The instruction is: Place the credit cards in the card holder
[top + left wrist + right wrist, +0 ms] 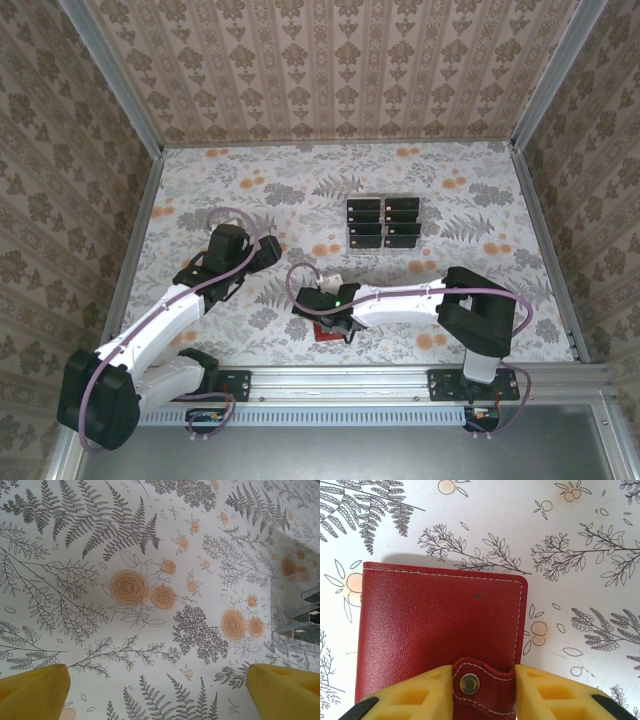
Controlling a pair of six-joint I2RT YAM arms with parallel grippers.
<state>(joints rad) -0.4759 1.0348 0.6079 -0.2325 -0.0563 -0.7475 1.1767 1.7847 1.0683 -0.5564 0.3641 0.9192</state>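
Patterned beige wallpaper [330, 70] lines the three walls of the booth, and metal framing [340, 385] runs along the near edge. The tabletop [250, 170] is covered with a white sheet printed with grey ferns and orange roses.

The small red leather-like wallet with white stitching [440, 615] lies flat and closed on the tabletop, right under the right tool [484, 680]. Its body stretches away ahead of the fingertips. Its snap-button tab [482, 692] sits between the two yellow fingers [415, 695], which stand close against the tab's two edges. I cannot tell whether they already pinch it. In the overhead view the right tool [340, 322] covers most of the wallet [328, 335], near the front rail.

The flat black-brown cards [365, 232] stand in rows in a clear plastic tray [383, 223], well beyond the right tool, towards the back wall. From the left wrist, the tray [295, 610] shows ahead and to the right of the left tool [157, 680], with dark cards [312, 632] inside it.

The left tool [268, 250] hovers with its yellow fingers [35, 690] spread wide apart, holding nothing, and only printed tabletop lies between them. It is well apart from the wallet.

Bare tabletop lies all around the wallet's far and side edges, and open surface lies between both tools and the tray.
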